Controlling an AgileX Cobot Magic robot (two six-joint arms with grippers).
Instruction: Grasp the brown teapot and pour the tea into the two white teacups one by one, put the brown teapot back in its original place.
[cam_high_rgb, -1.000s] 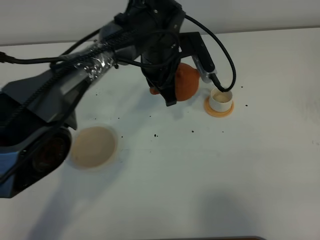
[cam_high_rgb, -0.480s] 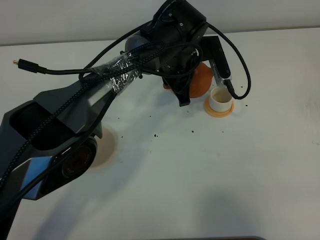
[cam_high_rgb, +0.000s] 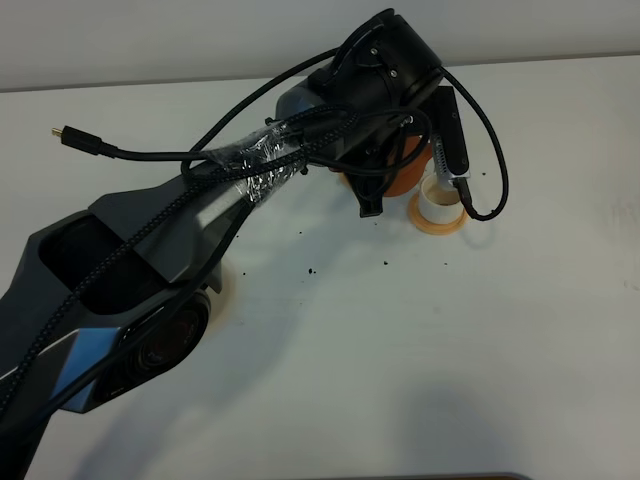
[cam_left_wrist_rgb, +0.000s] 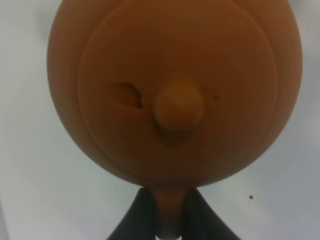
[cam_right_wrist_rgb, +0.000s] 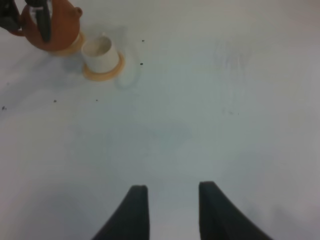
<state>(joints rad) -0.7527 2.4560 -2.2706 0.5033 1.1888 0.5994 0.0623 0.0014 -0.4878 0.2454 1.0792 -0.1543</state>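
My left gripper is shut on the loop handle of the brown teapot, and the knobbed lid faces the left wrist camera. From the high view, the teapot hangs at the far middle of the table, largely covered by the left arm, right beside one white teacup on its orange-tan saucer. In the right wrist view the teapot is over a second tan saucer edge; that saucer's teacup is hidden. My right gripper is open over bare table. Only a sliver of the cream mat shows.
The left arm and its cables stretch diagonally across the left half of the table. Small dark specks lie scattered on the white surface. The back edge of the table runs just behind the teapot.
The left arm has swung to the right with the teapot, bringing it up against the white teacup. The arm now covers nearly all of the cream mat.
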